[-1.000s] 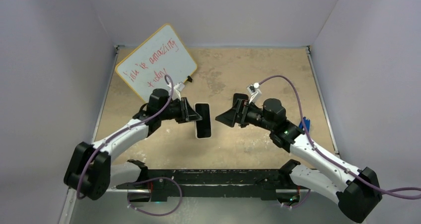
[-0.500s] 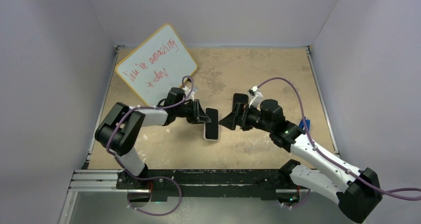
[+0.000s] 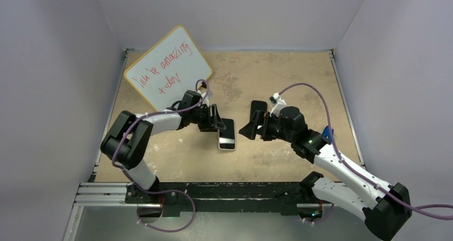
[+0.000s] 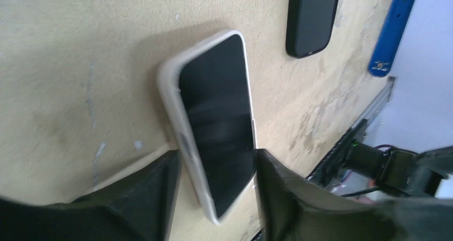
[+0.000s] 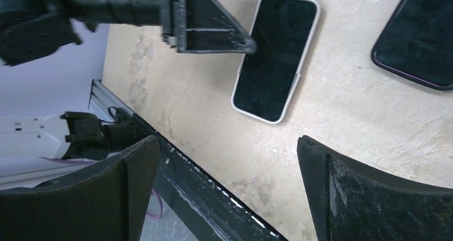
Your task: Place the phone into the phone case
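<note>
The phone lies screen-up on the surface, apparently seated in the phone case. Left gripper jaws straddle its long edges; whether they pinch, I cannot tell. Right gripper jaws are spread wide and empty. Judged stiff, slick and light: take it by the side edges.

The phone has a glossy black glass face that mirrors the light. The phone case around it is a milky, half-clear plastic with a smooth satin rim. Under the phone, the table is a rough, mottled tan board (chalky smears here and there). To the right of the phone, a second dark slab is just as shiny. The right gripper has matt, grainy black plastic fingers. Beyond the phone, the whiteboard is slick white.
</note>
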